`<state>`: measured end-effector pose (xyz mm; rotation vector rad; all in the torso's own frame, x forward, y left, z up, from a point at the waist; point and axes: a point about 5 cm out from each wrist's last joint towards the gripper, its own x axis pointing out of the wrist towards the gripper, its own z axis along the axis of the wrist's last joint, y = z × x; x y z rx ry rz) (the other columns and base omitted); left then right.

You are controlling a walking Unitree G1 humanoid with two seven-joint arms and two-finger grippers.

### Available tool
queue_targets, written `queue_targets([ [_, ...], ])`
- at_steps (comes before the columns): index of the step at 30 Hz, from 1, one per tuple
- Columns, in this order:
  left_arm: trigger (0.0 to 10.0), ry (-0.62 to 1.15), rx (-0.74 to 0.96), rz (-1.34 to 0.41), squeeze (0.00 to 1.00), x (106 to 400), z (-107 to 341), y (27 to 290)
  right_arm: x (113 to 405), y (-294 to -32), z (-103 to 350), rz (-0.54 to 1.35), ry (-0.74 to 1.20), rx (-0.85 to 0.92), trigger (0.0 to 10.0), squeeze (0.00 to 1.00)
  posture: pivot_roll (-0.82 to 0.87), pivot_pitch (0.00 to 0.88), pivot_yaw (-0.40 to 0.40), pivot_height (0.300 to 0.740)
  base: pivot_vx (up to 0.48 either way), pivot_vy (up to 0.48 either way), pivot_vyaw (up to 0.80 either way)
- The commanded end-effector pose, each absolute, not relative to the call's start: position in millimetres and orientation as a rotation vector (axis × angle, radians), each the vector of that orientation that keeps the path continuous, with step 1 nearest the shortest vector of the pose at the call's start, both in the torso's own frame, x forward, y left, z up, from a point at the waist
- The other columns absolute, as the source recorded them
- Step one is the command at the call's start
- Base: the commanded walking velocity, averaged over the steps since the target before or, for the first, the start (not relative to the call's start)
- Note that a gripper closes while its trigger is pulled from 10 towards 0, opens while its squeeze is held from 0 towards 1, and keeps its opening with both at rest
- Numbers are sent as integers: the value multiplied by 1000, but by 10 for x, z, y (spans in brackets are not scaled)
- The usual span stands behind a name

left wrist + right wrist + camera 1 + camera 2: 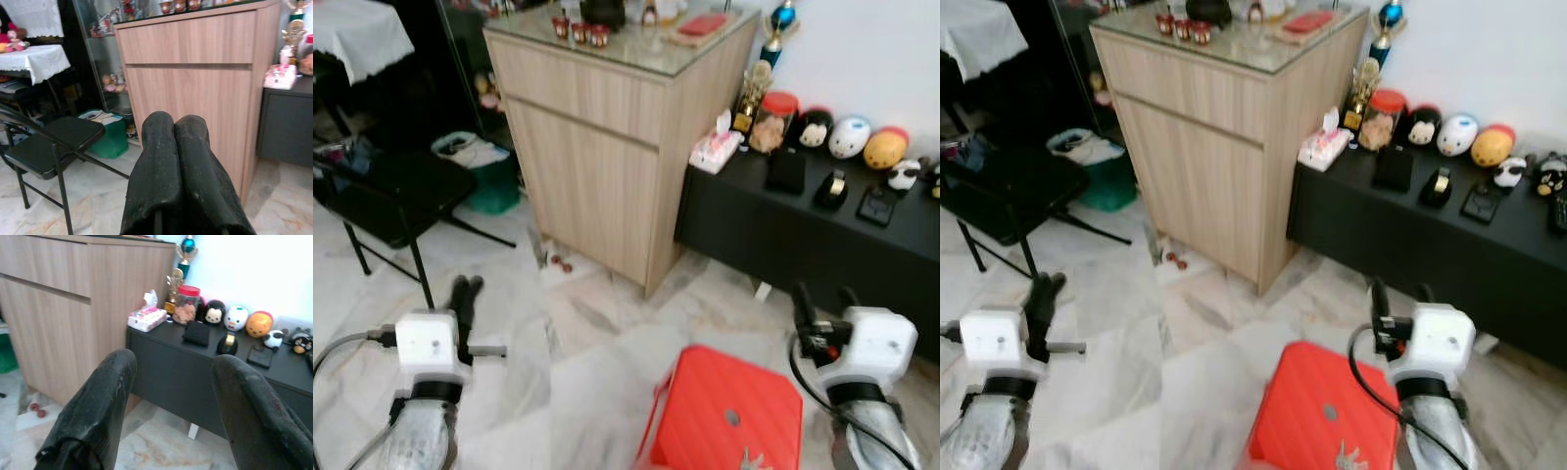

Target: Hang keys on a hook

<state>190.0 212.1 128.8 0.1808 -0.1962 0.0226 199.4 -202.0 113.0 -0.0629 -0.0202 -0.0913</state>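
Keys lie untouched on a red plastic stool, just below and inside the right gripper, fingers spread; left gripper, fingers pressed together, holds nothing. Pickup and hanging remain.

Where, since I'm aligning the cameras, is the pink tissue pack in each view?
Left eye: pink tissue pack on the black sideboard's end, beside the wooden cabinet.
Right eye: same spot.
Left wrist: beyond the cabinet's corner.
Right wrist: beside the red-lidded jar, at.
Shared landmark: the cabinet.
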Motion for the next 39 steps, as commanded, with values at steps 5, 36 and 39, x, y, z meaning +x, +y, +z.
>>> queue_targets([
  [5, 10000, -136, 185, 66, 0, 1853, 1341, 2190, 2076, -2131, 1177, -105, -23, -83, 10000, 0, 12, 8, -36, 740, 0, 0, 0],
  [36, 10000, 266, 1566, -144, 0, 3359, 1159, 2847, 3548, -2535, 988, 184, 317, -1375, 10000, 0, 62, 40, -46, 740, 0, 0, 0],
  [39, 10000, 236, 1518, -116, 0, 3385, 1192, 2822, 3582, -2499, 1035, 114, 292, -1124, 10000, 0, 64, 37, -46, 740, 0, 0, 0],
])
